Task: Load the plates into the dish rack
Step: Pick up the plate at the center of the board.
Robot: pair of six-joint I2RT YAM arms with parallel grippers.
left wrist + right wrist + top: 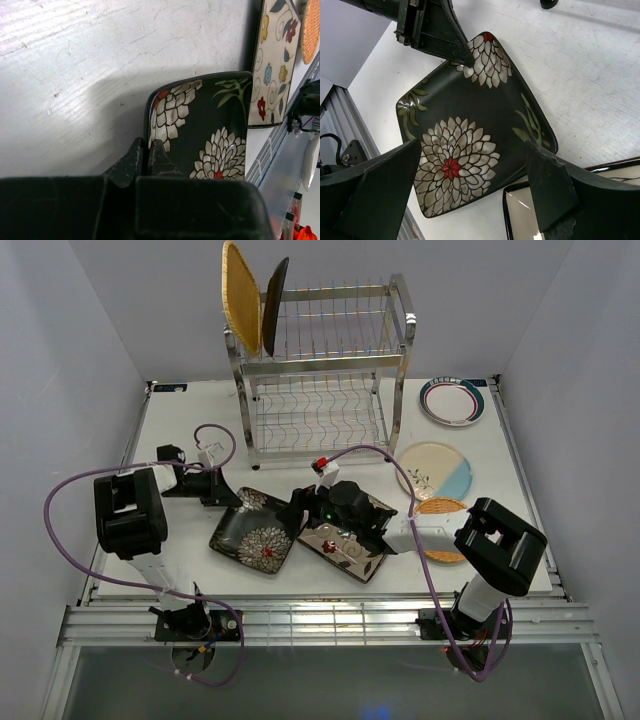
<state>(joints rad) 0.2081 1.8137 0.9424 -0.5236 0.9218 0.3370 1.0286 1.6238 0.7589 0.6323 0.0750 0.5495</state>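
Far across the white table (180,430), the two-tier stainless wire dish rack (325,365) is holding a woven orange-tan plate (241,295) and a dark plate (274,305) upright at the left end of its upper shelf; nearer, the black square plate with white flowers (255,537) is lying flat, a cream floral square plate (350,552) just beside it on the right; the left gripper (148,150) is clenching the black plate's far-left rim, so the plate is stretching right and near from the fingers (161,157), with the rack far and right; the right gripper (475,150) is hovering spread wide over it, grasping nothing; lifting likely falls to the left arm.
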